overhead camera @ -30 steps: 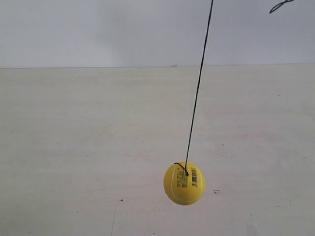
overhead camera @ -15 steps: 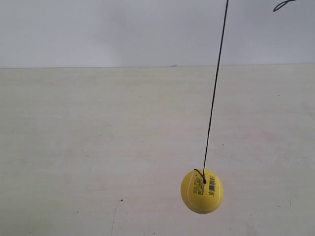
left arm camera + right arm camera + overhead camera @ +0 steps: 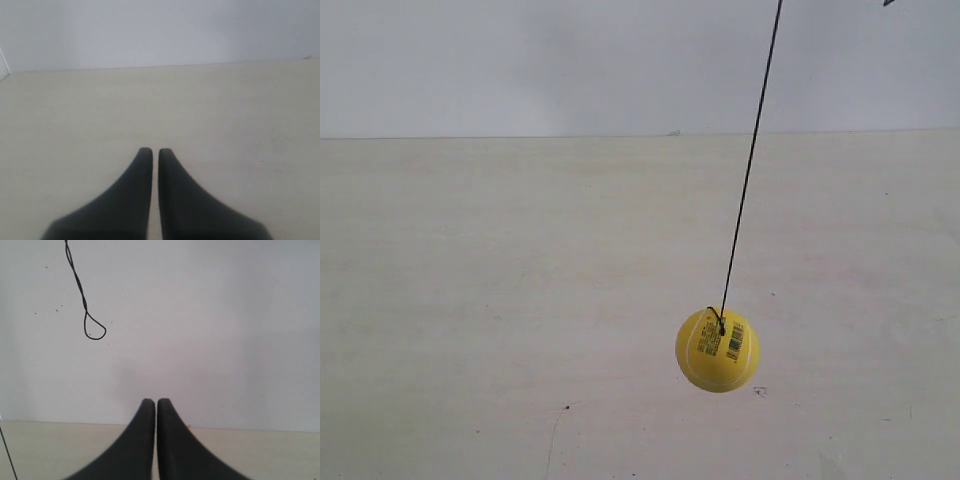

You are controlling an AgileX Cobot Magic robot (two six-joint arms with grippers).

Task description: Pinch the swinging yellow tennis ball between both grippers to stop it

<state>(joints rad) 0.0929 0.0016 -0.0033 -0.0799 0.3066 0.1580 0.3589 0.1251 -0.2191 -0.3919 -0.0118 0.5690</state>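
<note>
The yellow tennis ball [image 3: 717, 350] hangs on a thin black string [image 3: 750, 165] above the pale table, low and right of centre in the exterior view, its barcode print facing the camera. Neither arm shows in that view. My left gripper [image 3: 151, 150] is shut with nothing between its black tapered fingers, over bare tabletop; the ball is out of the left wrist view. My right gripper [image 3: 151, 401] is also shut and empty, pointing at the white wall; the ball is out of the right wrist view too.
A loose black string loop [image 3: 94, 331] hangs in front of the wall in the right wrist view, and a thin black line [image 3: 7, 452] crosses that view's lower corner. The pale wooden table [image 3: 520, 300] meets a white wall [image 3: 520, 60].
The ball swung from centre toward the exterior view's right and down, and has now come back slightly left and higher. The string's lean changed with it.
</note>
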